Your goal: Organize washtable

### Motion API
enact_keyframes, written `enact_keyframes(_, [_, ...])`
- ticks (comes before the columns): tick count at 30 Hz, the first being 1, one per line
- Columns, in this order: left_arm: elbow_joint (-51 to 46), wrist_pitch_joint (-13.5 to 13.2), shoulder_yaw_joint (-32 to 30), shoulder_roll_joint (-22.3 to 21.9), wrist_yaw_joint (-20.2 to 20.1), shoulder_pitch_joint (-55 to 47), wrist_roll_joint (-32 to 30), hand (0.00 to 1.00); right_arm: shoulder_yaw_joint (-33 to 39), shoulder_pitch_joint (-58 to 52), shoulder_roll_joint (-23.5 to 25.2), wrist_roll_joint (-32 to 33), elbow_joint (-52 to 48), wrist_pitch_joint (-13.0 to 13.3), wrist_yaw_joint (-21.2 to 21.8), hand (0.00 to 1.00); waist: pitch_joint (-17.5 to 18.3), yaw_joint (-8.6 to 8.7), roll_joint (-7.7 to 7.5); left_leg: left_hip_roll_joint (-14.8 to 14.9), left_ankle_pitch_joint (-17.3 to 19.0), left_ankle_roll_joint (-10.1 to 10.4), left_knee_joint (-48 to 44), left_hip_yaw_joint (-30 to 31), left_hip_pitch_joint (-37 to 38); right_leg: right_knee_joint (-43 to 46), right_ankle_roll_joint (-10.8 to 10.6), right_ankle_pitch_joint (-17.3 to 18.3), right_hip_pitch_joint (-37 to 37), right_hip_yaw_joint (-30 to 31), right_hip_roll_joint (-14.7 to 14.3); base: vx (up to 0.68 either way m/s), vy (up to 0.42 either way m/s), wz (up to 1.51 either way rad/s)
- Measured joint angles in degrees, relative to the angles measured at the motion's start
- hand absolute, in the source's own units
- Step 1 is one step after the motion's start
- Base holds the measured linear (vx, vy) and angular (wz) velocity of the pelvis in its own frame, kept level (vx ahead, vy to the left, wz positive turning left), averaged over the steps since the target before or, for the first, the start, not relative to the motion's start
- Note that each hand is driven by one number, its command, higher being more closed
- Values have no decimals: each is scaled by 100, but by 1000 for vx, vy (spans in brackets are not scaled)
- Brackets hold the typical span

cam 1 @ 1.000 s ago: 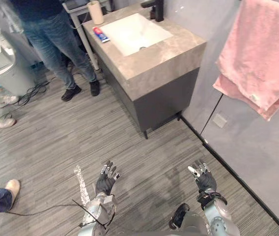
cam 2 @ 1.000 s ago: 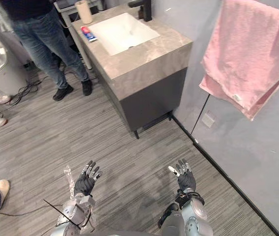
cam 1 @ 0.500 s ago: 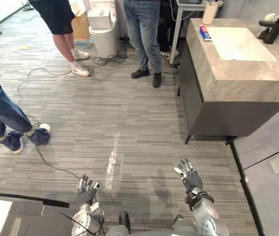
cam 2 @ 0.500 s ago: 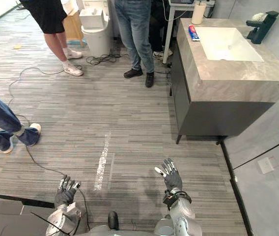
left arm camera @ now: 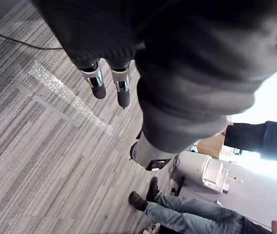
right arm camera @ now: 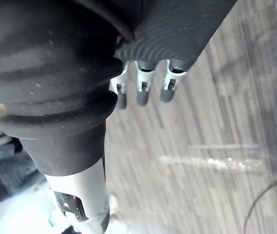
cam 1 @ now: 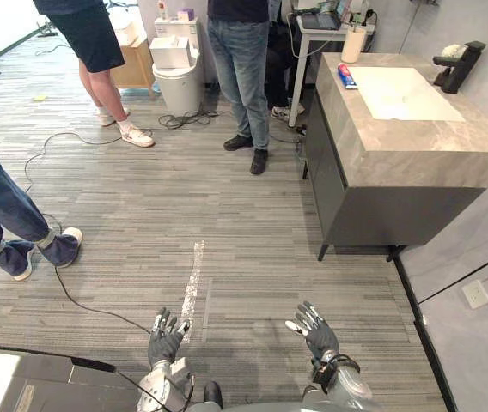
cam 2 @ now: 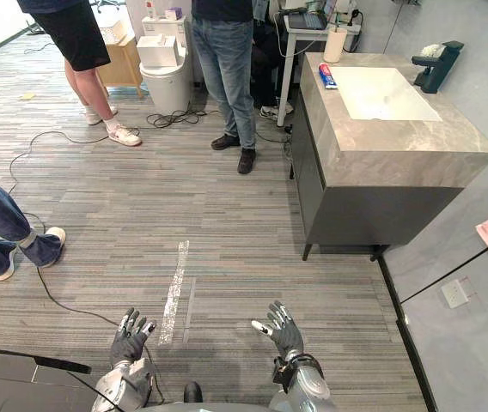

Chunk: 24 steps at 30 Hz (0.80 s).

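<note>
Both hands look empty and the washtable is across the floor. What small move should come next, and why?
Probably a step ahead and to the right, toward the washtable. The left hand and right hand are open, hold nothing and hang over the floor, well short of the tube on its top.

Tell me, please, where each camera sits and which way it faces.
Left eye view: on the head, facing down at the floor and the washstand to the right; left hand and right hand open, low in front.
Right eye view: beside it, same scene.
Left wrist view: on the left wrist, along its fingers at the floor and people's legs.
Right wrist view: on the right wrist, along its fingers at the floor.
Shared by all four: the tape strip on the floor.
</note>
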State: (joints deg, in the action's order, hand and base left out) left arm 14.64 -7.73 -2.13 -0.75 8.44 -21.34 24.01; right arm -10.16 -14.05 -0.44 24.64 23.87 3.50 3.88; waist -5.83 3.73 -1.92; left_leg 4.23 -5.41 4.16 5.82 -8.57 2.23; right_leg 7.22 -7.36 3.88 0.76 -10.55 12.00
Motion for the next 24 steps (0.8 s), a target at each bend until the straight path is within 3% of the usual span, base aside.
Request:
enact_keyframes(6, [-121,6,23,43,-69,2,0,0,16,5,63,9,0,0,-5,0,68,-67,-110,-74,25,-17,-6,59,-153,-39,-61,54,-34,-43,59,8,17,10])
enact_keyframes(9, [-305,5,20,65,-66,-22,0,0,5,59,79,7,-1,2,-15,0,75,-152,-254,-221,116,-133,-92,19,-220,277,-79,276,-212,-31,245,72,47,11])
enact_keyframes(10, [-370,6,26,120,-69,-43,-2,0,13,101,115,5,-1,3,-20,0,16,-154,-397,-317,328,-226,-456,-77,-310,517,-58,363,-253,-88,435,123,69,22])
enact_keyframes(11, [-386,7,21,127,-65,-34,-4,0,7,123,105,2,4,1,-17,0,-60,-147,-435,-306,580,-208,-782,-92,-409,892,-54,362,-330,-96,508,97,82,16])
enact_keyframes(12, [-369,23,10,133,-61,-57,-6,0,-3,141,74,1,17,-7,-16,0,-126,-175,-406,-225,770,-253,-997,-58,-446,1445,72,282,-497,-33,533,94,107,25])
enact_keyframes(14, [-449,55,35,177,-75,-105,-10,0,-131,103,-14,-4,-37,4,-7,0,-193,-115,-237,-28,1074,-365,-1254,62,-301,3128,997,-475,-1225,-29,521,116,114,32])
enact_keyframes(15, [-475,53,49,169,-79,-124,-10,0,-149,103,-80,-5,-17,4,0,0,-240,-135,-163,95,1117,-369,-1344,79,-270,3430,839,-296,-1444,1,481,197,25,3])
enact_keyframes(16, [-456,63,8,255,-66,-133,-10,0,-216,115,-50,-7,0,-24,21,0,-249,-154,-173,214,1299,-370,-1511,88,-240,3331,667,296,-1638,-59,334,171,-25,-8])
enact_keyframes(17, [-454,76,24,326,-68,-130,-10,0,-227,110,-11,-6,-14,-22,24,0,-251,-150,-176,253,1350,-363,-1527,78,-206,3115,660,410,-1711,-134,240,184,0,-16])
enact_keyframes(19, [-444,125,174,450,-87,-33,-11,0,-195,109,65,8,-12,-21,12,0,-263,-113,-179,292,1519,-379,-1572,41,-95,1827,475,359,-1823,-364,30,236,7,-8])
enact_keyframes(21, [-423,131,392,445,-104,105,-12,0,-144,88,65,36,-12,-37,-8,0,-289,-68,-175,258,1770,-310,-1581,13,147,447,171,-105,-1822,-510,-62,343,-48,3])
enact_keyframes(23, [-358,132,490,440,-112,178,-13,0,-145,93,70,77,-17,-40,-14,0,-297,-30,-188,254,1993,-192,-1571,15,349,137,138,-231,-1850,-613,-81,443,-146,10])
enact_keyframes(24, [-351,131,556,443,-133,198,-23,0,-143,109,69,76,-54,-40,-19,0,-292,-4,-188,260,2202,-64,-1571,35,515,232,312,-325,-1911,-631,-94,564,-215,18])
